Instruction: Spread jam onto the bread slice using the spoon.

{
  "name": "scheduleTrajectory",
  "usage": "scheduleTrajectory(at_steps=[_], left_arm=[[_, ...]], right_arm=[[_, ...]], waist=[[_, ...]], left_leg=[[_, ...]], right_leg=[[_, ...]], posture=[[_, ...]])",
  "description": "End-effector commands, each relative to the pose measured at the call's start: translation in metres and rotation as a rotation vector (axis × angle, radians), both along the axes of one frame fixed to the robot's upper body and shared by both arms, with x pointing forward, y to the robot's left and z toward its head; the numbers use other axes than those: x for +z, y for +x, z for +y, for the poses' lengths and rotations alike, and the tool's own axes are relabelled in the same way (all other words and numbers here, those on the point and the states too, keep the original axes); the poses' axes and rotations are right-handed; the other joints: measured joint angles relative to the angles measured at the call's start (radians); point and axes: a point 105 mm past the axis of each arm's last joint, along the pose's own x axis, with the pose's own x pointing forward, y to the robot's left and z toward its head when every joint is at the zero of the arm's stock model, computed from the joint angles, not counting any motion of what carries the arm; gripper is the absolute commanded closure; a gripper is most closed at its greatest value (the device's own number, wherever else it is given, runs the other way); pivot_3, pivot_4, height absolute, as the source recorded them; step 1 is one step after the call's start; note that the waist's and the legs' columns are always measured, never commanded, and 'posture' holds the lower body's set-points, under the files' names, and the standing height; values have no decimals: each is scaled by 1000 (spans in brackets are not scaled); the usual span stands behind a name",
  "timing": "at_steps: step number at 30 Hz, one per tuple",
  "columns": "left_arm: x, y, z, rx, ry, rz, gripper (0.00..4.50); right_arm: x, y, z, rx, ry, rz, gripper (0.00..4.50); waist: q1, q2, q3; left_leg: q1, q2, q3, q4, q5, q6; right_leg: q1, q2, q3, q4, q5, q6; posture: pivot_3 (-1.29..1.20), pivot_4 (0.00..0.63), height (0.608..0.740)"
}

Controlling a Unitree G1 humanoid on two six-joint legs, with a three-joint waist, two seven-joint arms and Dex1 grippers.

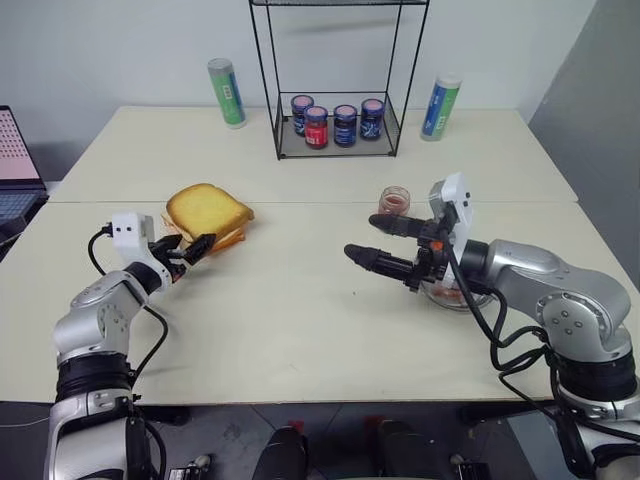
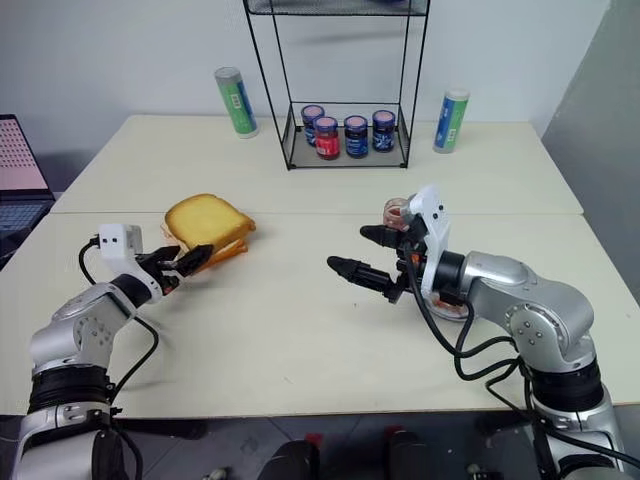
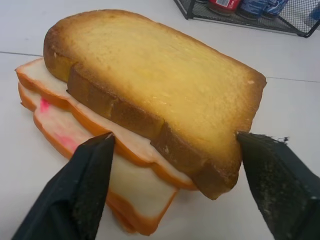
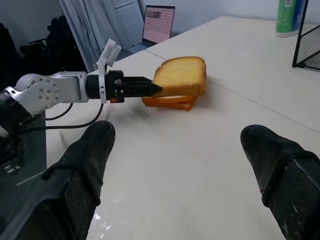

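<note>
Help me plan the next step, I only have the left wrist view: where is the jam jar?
Observer: The jam jar stands on the table just beyond the right gripper, well to the right of the bread slice.
Operator: Is the right gripper carrying the spoon?
Observer: No, its fingers are open and empty; I cannot make out the spoon.
Operator: Anything else near it?
Observer: A round dish sits under the right forearm.
</note>
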Motion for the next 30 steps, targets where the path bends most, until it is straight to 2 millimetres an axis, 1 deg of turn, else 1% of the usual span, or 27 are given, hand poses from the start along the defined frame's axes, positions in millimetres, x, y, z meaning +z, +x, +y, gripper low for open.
scheduleTrajectory(at_steps=[1,9,17,18,21,23,25,26,28,30], left_arm=[[15,0,5,1,49,-40,1490],[15,-3,8,13,67,-34,2977],[24,-7,19,74,75,-70,4342],[27,-8,20,82,76,-83,4458],[43,-9,19,79,72,-125,4458],[56,-10,8,30,40,-157,4458],[69,-12,-9,-48,7,-179,4458],[74,-15,-18,-98,-5,-185,4458],[85,-27,-46,-256,-15,-171,4458],[87,-37,-66,-361,-12,-140,4458]], right_arm=[[15,0,-1,-8,26,-64,0],[19,5,-4,-30,31,-76,0],[19,9,-6,-46,32,-81,0],[19,11,-6,-50,33,-82,0],[19,14,-8,-60,33,-87,0],[21,15,-9,-64,34,-91,0],[22,15,-11,-69,35,-93,0],[23,15,-13,-70,35,-93,0],[24,10,-18,-69,29,-89,0],[23,4,-23,-67,13,-81,0]], waist=[[0,0,0],[-1,0,0],[-1,0,0],[-1,0,0],[-3,0,0],[-2,0,0],[-2,0,0],[-2,0,0],[-2,-1,1],[-2,-1,1]], left_leg=[[0,0,0,0,0,0],[0,0,0,0,0,0],[0,0,0,0,0,0],[0,0,-1,0,0,0],[0,0,-1,0,0,0],[-1,1,-1,0,0,0],[-1,1,-2,0,0,0],[-2,1,-2,0,0,0],[-3,1,-2,0,0,0],[-5,1,-3,0,0,0]], right_leg=[[0,0,0,0,0,0],[0,0,0,0,0,0],[0,0,0,0,0,0],[0,0,0,0,0,0],[0,0,0,0,0,0],[-1,0,-1,0,0,0],[-1,0,-1,0,0,0],[-1,0,-1,0,0,0],[-1,0,-1,-1,0,0],[-2,0,-2,-1,0,0]], posture=[[0,150,740],[0,150,740],[0,150,740],[0,150,740],[0,150,740],[0,150,740],[0,150,740],[0,150,740],[0,150,740],[0,150,740]])
